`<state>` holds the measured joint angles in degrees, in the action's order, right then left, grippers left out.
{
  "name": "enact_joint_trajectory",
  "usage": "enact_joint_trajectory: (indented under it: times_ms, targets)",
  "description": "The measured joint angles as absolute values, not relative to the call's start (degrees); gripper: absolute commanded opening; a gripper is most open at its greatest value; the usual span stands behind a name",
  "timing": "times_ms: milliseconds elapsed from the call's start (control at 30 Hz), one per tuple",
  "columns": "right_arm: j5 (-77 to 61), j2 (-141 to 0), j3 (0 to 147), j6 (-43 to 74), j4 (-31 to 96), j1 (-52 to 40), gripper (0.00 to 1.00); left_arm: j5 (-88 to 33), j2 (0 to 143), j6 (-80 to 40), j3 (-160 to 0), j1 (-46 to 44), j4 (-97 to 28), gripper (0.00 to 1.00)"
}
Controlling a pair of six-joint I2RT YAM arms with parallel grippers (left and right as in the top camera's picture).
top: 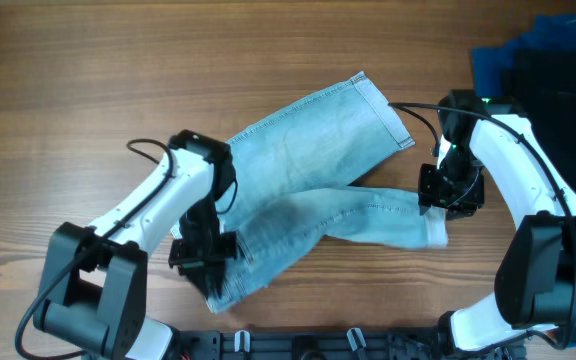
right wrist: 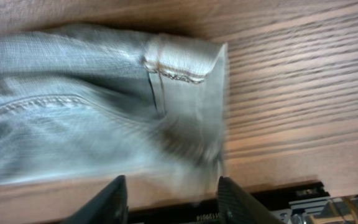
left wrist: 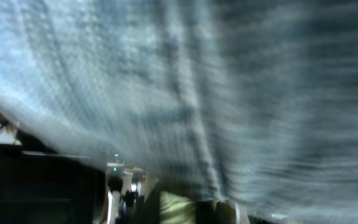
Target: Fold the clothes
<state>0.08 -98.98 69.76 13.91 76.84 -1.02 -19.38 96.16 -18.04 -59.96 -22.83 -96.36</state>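
Shorts [top: 308,170] lie mid-table [top: 88,60], unfolded, in a loose V. One leg runs up-right, the other runs right along the near side, and the waistband end [top: 230,290] is at lower left. The legs overlap a bit where they meet, but that's no real fold.

Left gripper [top: 203,258] is in the air at the waistband end, well above the table. Its wrist camera shows only blurred denim right at the lens and no fingers, so can't tell if it's clamped. Denim that close suggests the cloth is bunched or raised there, but that's a guess.

Right gripper [top: 450,195] is at the cuff [right wrist: 188,68] of the near leg. In the wrist view its fingers [right wrist: 114,202] are spread apart, with the cuff edge lying between them on the wood, not pinched. So it's agape and looks to have just let go of the cuff.

Likely placement logic: one arm per end of the garment. Left held the waist and right held the hem, so the leg could be carried over without the whole piece sliding.

Risk: the cuff is a thick doubled layer, so a shallow bite may catch only the top ply.

Dark blue cloth [top: 493,65] and black garment [top: 558,90] sit at the far right corner. They're near the right arm but apart from the shorts, and not part of this job.

Progress: early, no fold done.
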Motion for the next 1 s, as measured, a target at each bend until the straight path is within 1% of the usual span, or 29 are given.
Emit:
enact_joint_trajectory:
  times_ms: [33,67,100,200,233,267,300,367,400,467,500,567,633,733,800,867,900,933,1000]
  targets:
    - [0.6,-99.0,69.8,13.9,76.6,-1.0,0.58,-19.8,96.1,-18.4,-59.3,-23.4,-96.4,0.57]
    - [1.2,-99.0,69.8,13.9,76.5,-1.0,0.59,-20.4,96.1,-18.5,-58.9,-24.0,-96.4,0.66]
    - [1.6,-99.0,69.9,14.1,76.5,-1.0,0.61,-21.0,96.1,-18.2,-58.8,-24.4,-96.4,0.71]
    - [2.2,-99.0,74.7,13.7,76.6,-1.0,0.62,-23.5,96.0,-17.8,-58.8,-25.7,-96.5,0.72]
    - [2.0,-99.0,76.9,13.1,76.6,-1.0,0.64,-24.0,96.0,-17.7,-58.8,-25.9,-96.5,0.7]
    - [1.5,-99.0,79.8,12.1,76.4,-1.0,0.68,-24.4,96.0,-17.7,-58.8,-26.0,-96.5,0.68]
    - [0.7,-99.0,82.8,11.0,76.1,-1.0,0.67,-24.8,96.0,-17.6,-58.8,-26.0,-96.5,0.64]
    - [-1.6,-99.0,87.6,9.7,75.1,-1.0,0.6,-25.1,95.9,-17.5,-59.1,-25.9,-95.5,0.62]
    - [-3.0,-99.0,89.6,9.1,74.0,-1.0,0.58,-25.2,95.9,-17.6,-59.5,-25.9,-93.8,0.57]
    - [-5.8,-99.0,91.2,7.7,71.1,-1.0,0.51,-25.0,95.8,-19.1,-60.3,-25.9,-87.2,0.19]
    - [-6.5,-99.0,91.3,7.4,70.3,-1.0,0.48,-24.5,95.8,-20.8,-60.6,-25.7,-84.6,0.04]
    - [-8.0,-99.0,91.3,6.5,69.2,-1.0,0.38,-21.6,95.8,-24.1,-60.8,-24.7,-78.4,0.04]
    - [-8.8,-99.0,91.3,5.4,68.5,-1.0,0.31,-17.8,95.8,-27.2,-60.9,-23.0,-75.1,0.04]
    - [-9.3,-99.0,91.3,3.7,68.3,-1.0,0.29,-12.7,95.8,-31.2,-60.9,-19.6,-71.4,0.04]
    - [-9.5,-99.0,91.3,2.9,68.2,-1.0,0.24,-10.6,95.8,-32.6,-61.0,-17.0,-70.0,0.04]
    - [-9.5,-99.0,91.3,2.5,68.0,-1.0,0.23,-8.5,95.9,-33.4,-61.0,-14.3,-69.8,0.04]
    - [-9.6,-99.0,91.3,2.5,67.8,-1.0,0.18,-7.8,96.1,-33.6,-61.0,-13.3,-69.4,0.04]
    - [-9.6,-99.0,91.3,2.4,67.5,-1.0,0.16,-6.9,96.5,-33.8,-61.0,-12.3,-68.6,0.04]
    - [-9.7,-99.0,91.3,2.0,67.0,-1.0,0.15,-5.6,98.1,-33.8,-60.8,-10.2,-66.8,0.04]
